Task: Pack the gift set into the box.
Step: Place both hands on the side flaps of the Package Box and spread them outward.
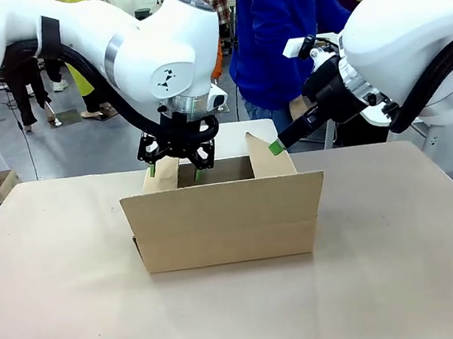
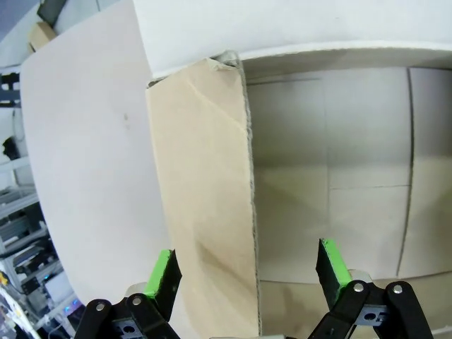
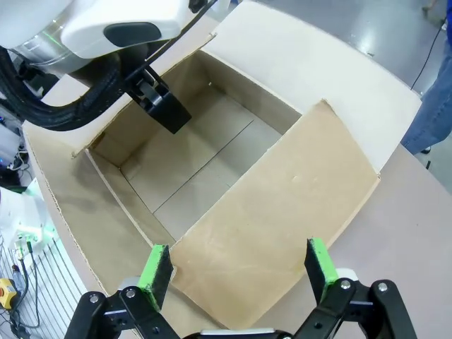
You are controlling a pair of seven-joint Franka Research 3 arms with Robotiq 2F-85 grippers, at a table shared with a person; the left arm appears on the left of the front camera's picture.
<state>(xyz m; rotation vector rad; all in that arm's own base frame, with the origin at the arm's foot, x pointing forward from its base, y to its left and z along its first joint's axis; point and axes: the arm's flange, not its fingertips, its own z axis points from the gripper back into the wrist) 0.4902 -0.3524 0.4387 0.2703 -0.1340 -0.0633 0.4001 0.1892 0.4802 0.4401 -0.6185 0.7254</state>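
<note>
brown corrugated cardboard carton (image 1: 225, 223) stands open mid-table (image 1: 403, 263); i see my left gripper (image 2: 247, 270) spread astride one side flap, my right gripper (image 3: 238, 267) spread wide at the opposite flap.

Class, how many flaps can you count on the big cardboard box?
4: near flap facing the camera, far flap towards the person, left flap straddled by the left gripper, right flap at the right gripper.

White arms (image 1: 171, 52), black cables (image 1: 105, 89); left tool (image 2: 247, 272), right tool (image 3: 240, 272) black, green pads (image 2: 162, 272).
</note>
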